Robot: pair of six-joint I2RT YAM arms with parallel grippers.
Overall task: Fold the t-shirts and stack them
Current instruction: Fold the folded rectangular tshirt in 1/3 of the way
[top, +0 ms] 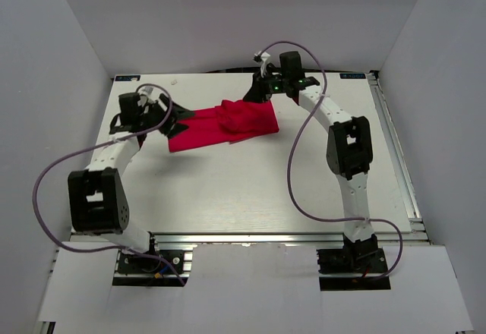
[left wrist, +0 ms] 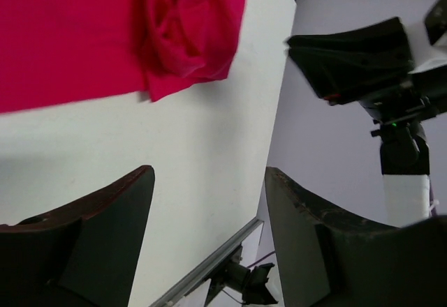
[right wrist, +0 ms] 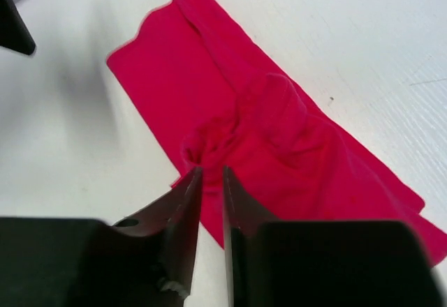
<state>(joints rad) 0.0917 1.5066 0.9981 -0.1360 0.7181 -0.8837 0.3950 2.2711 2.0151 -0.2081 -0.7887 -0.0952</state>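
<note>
The white flat desk (top: 243, 190) is boxed in by pale walls (top: 68, 45) on the left, right and far sides, and a silver metal rail (top: 250, 237) runs along its near edge. The near half of the desk, between the 2 arms, is bare white surface, while the garment lies in the far half, short of the far edge.

There is 1 plain bright red cloth t-shirt (top: 224, 125), 2 arms with 2 fingers each, and 2 looping grey-violet cables (top: 42, 190).

The t-shirt lies partly folded as a long strip running left to right, flat toward the left and bunched into wrinkles toward the right. The left fingers (top: 176, 120) stand spread wide and released, holding nothing. In the left wrist view the red cloth lies ahead of the tips with white desk between them, not inside the gap. The right fingers (right wrist: 197, 185) are above the shirt's far-right part, drawn nearly together. In the right wrist view the cloth lies on the desk well below their tips and red shows in the narrow slit, but they are holding nothing.
</note>
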